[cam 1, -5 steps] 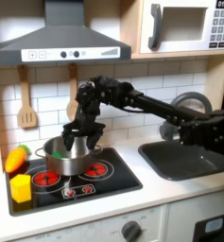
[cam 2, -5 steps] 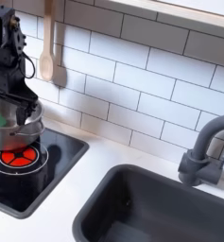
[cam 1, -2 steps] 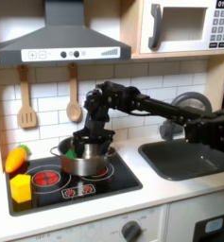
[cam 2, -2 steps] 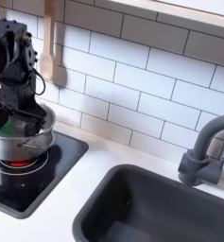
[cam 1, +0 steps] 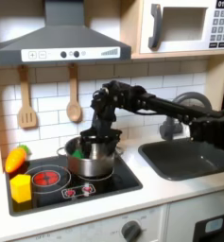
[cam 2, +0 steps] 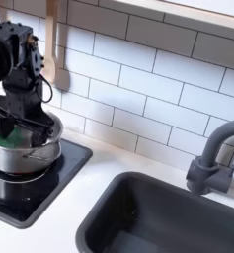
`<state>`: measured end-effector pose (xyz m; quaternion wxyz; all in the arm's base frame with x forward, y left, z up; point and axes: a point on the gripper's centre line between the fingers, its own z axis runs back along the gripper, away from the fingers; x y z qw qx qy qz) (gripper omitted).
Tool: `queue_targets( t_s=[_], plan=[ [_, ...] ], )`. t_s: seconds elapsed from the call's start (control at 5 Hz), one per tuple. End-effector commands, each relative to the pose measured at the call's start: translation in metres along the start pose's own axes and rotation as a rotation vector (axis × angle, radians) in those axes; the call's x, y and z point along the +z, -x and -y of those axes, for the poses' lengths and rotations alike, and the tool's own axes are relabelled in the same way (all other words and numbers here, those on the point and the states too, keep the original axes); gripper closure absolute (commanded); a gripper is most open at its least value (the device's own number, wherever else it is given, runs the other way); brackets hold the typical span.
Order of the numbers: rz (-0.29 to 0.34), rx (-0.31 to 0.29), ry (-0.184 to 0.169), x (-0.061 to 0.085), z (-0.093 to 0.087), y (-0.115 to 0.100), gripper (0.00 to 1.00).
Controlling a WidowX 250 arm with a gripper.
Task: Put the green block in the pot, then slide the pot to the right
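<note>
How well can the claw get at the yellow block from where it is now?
Probably yes. The claw is down at the pot, while the yellow block sits uncovered at the stove's edge on the first exterior view's left, beside an orange toy, top free.

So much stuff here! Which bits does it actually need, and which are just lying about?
In the job:
the pot
the green block inside it
the hand at the pot's rim

Lying about:
yellow block
carrot toy
wooden spatula
wooden spoon
</note>
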<state>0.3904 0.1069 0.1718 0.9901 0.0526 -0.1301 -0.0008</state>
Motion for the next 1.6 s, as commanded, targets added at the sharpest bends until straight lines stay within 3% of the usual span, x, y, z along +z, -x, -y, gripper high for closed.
queue_targets(
  t_s=[0.0,0.4,0.8,1.0,1.2,1.4],
  plan=[
    [0.001,-0.019,0.014,0.008,0.011,0.007,0.0],
    [-0.007,-0.042,0.034,0.008,0.025,0.012,0.0],
    [-0.008,-0.049,0.033,0.01,0.029,0.015,0.0],
    [0.006,-0.056,0.038,0.011,0.031,0.013,0.0],
    [0.051,-0.071,0.049,0.021,0.03,0.007,0.0],
    [0.044,-0.072,0.049,0.02,0.032,0.01,0.0]
  ],
)
